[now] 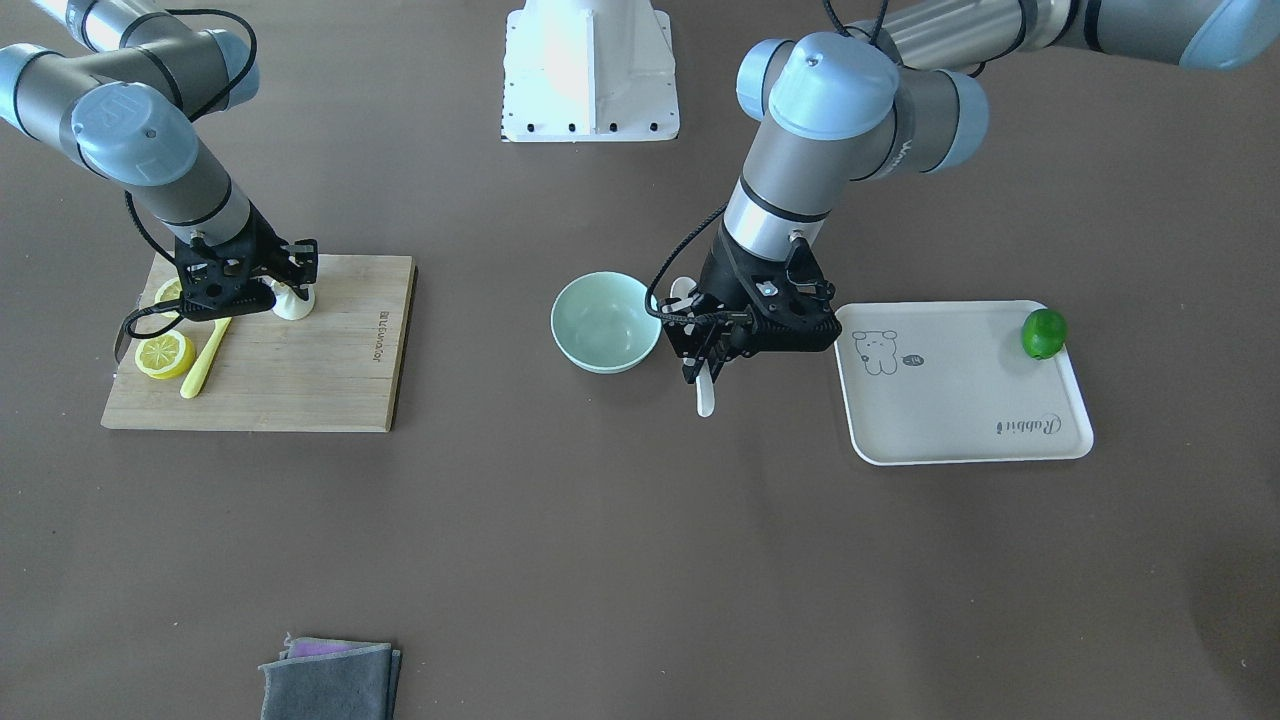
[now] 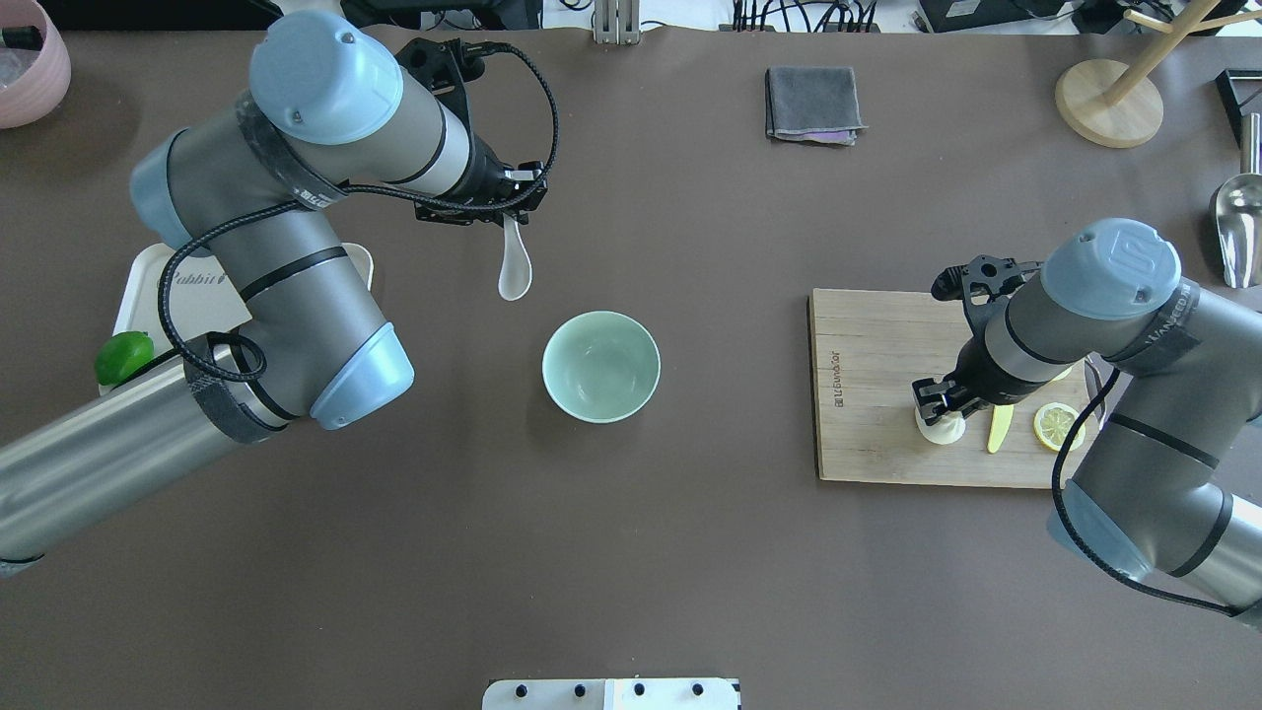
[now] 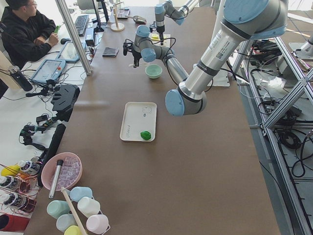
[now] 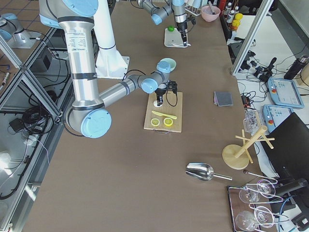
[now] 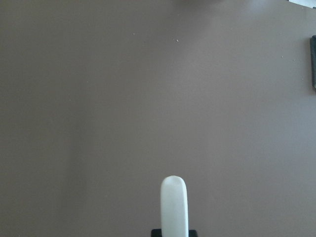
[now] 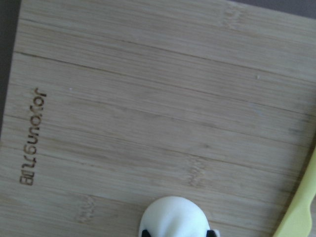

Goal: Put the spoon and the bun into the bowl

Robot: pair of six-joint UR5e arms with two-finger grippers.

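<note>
The white spoon [image 2: 515, 268] hangs by its handle from my left gripper [image 2: 509, 215], which is shut on it above the bare table. It is a little beyond and to the left of the mint-green bowl [image 2: 601, 367]. In the front view the spoon [image 1: 705, 396] sticks out below the left gripper [image 1: 704, 352], just right of the empty bowl [image 1: 605, 322]. The left wrist view shows the spoon [image 5: 174, 205] over brown table. My right gripper [image 2: 937, 402] is down on the wooden cutting board, closing on the white bun [image 2: 941, 428]. The wrist view shows the bun [image 6: 174, 217] between the fingertips [image 6: 143, 232].
The cutting board [image 2: 868, 394] also carries two lemon slices [image 2: 1057, 426] and a yellow-green knife [image 2: 999, 429] beside the bun. A cream tray [image 1: 960, 395] with a lime [image 1: 1043, 333] lies under the left arm. A grey cloth [image 2: 813, 104] lies at the far side.
</note>
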